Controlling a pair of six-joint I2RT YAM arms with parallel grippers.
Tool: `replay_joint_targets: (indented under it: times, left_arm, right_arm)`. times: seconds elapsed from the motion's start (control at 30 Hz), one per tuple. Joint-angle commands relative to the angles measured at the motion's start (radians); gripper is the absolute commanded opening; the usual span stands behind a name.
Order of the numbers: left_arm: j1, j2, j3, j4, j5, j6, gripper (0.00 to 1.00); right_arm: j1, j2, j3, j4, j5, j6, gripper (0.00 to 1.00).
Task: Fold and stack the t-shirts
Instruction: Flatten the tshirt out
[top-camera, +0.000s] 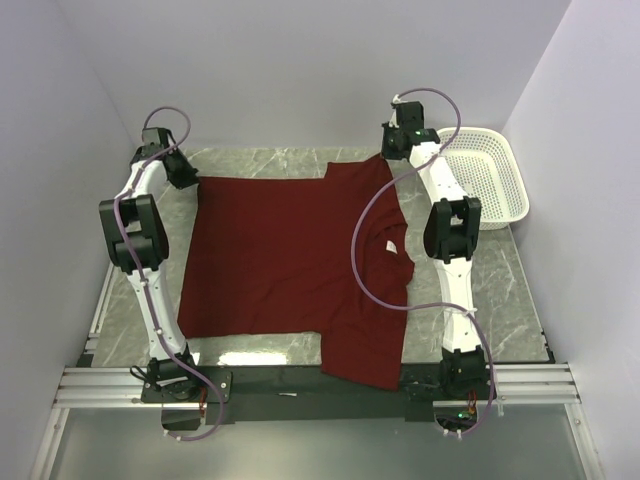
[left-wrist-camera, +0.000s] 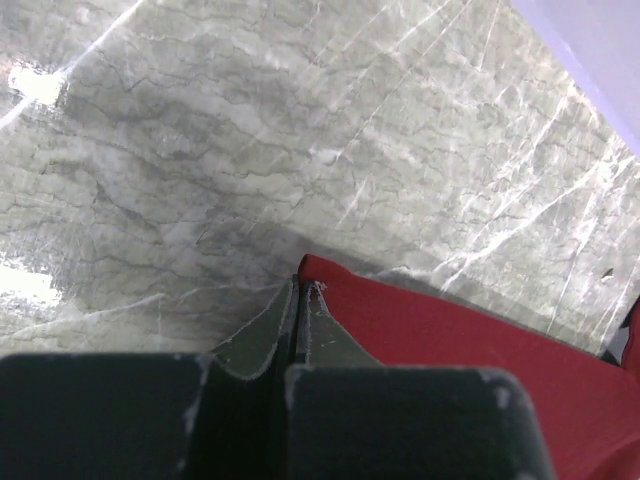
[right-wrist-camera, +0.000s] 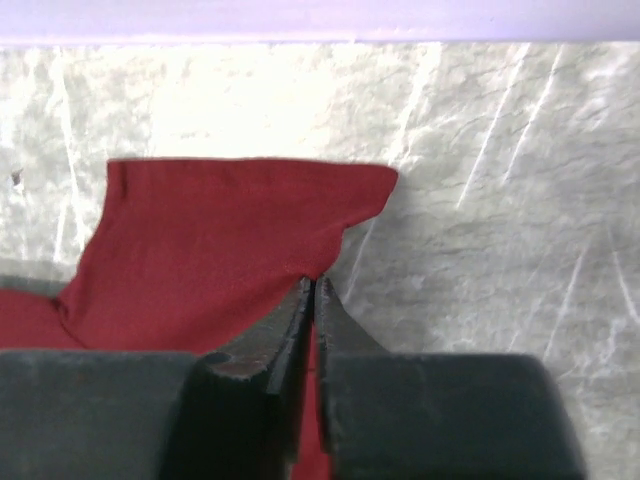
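Observation:
The maroon t-shirt (top-camera: 290, 260) lies spread flat on the marble table, neck to the right, its small white label (top-camera: 387, 246) showing. My left gripper (top-camera: 190, 180) is at the shirt's far left corner; in the left wrist view it (left-wrist-camera: 303, 285) is shut on that corner of the fabric (left-wrist-camera: 480, 350). My right gripper (top-camera: 393, 150) is at the far right, by the far sleeve; in the right wrist view it (right-wrist-camera: 312, 282) is shut on the edge of the sleeve fabric (right-wrist-camera: 220, 240), with red cloth showing between the jaws.
A white mesh basket (top-camera: 490, 170) stands at the far right, just beyond the right arm. The walls close in on the left, back and right. A metal rail (top-camera: 300, 385) runs along the near edge, under the near sleeve. Purple cables loop off both arms.

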Motion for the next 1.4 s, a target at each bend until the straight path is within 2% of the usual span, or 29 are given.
replay_joint_targets:
  times: [0.0,0.03,0.07,0.1,0.2,0.3,0.33,0.37,0.47,0.53,0.57,0.67,0.7,0.77,0.8,0.87,1.03,1.1,1.37]
  left_arm:
    - [0.012,0.001,0.038,0.021,0.017,-0.017,0.01]
    - [0.013,0.019,0.064,-0.026,0.026,-0.010,0.06]
    - [0.010,0.050,0.088,-0.051,0.034,0.002,0.15]
    - [0.010,0.054,0.106,-0.062,0.039,0.006,0.37]
    - [0.012,-0.010,0.056,-0.015,0.024,0.010,0.66]
    - [0.010,-0.131,-0.010,0.068,0.004,0.030,0.77]
    - [0.012,-0.166,-0.032,0.087,-0.009,0.038,0.79]
    - [0.010,-0.241,-0.059,0.140,-0.013,0.058,0.80]
    - [0.012,-0.397,-0.267,0.234,0.000,0.099,0.80]
    - [0.012,-0.476,-0.378,0.281,0.020,0.104,0.79]
    - [0.010,-0.545,-0.491,0.307,0.022,0.093,0.79]
    - [0.012,-0.616,-0.654,0.349,0.037,0.063,0.78]
    - [0.010,-0.619,-0.684,0.358,0.049,0.061,0.76]
    - [0.010,-0.595,-0.727,0.358,0.046,0.055,0.75]
    - [0.010,-0.578,-0.725,0.351,0.045,0.056,0.72]
    - [0.010,-0.515,-0.692,0.318,0.031,0.079,0.70]
    - [0.010,-0.403,-0.609,0.251,-0.036,0.137,0.68]
    - [0.010,-0.357,-0.577,0.229,-0.046,0.154,0.67]
    - [0.007,-0.272,-0.472,0.248,-0.084,0.184,0.68]
  right_arm:
    - [0.007,0.004,0.055,0.076,0.073,-0.017,0.21]
    - [0.009,0.000,0.044,0.074,0.076,-0.016,0.31]
    - [0.007,-0.020,0.032,0.074,0.082,-0.017,0.40]
    - [0.007,-0.032,-0.002,0.071,0.087,-0.025,0.53]
    - [-0.003,-0.112,-0.094,0.079,0.096,-0.064,0.64]
    - [-0.029,-0.222,-0.218,0.091,-0.092,-0.141,0.73]
    - [-0.035,-0.247,-0.247,0.085,-0.175,-0.214,0.74]
    - [-0.043,-0.285,-0.272,0.074,-0.373,-0.242,0.75]
    - [-0.045,-0.310,-0.316,-0.071,-0.659,-0.383,0.75]
    - [-0.028,-0.347,-0.365,-0.209,-0.686,-0.518,0.74]
    - [-0.022,-0.374,-0.399,-0.231,-0.656,-0.548,0.74]
    - [-0.025,-0.501,-0.624,-0.133,-0.585,-0.525,0.73]
    - [-0.026,-0.528,-0.716,-0.058,-0.497,-0.496,0.73]
    - [-0.025,-0.552,-0.775,0.000,-0.396,-0.369,0.72]
    - [-0.025,-0.545,-0.774,0.029,-0.295,-0.318,0.70]
    - [-0.025,-0.479,-0.731,0.013,-0.240,-0.240,0.64]
    - [-0.026,-0.332,-0.565,-0.018,-0.136,-0.203,0.64]
    - [-0.025,-0.290,-0.479,-0.057,-0.128,-0.203,0.64]
    - [-0.028,-0.169,-0.311,-0.099,-0.113,-0.200,0.64]
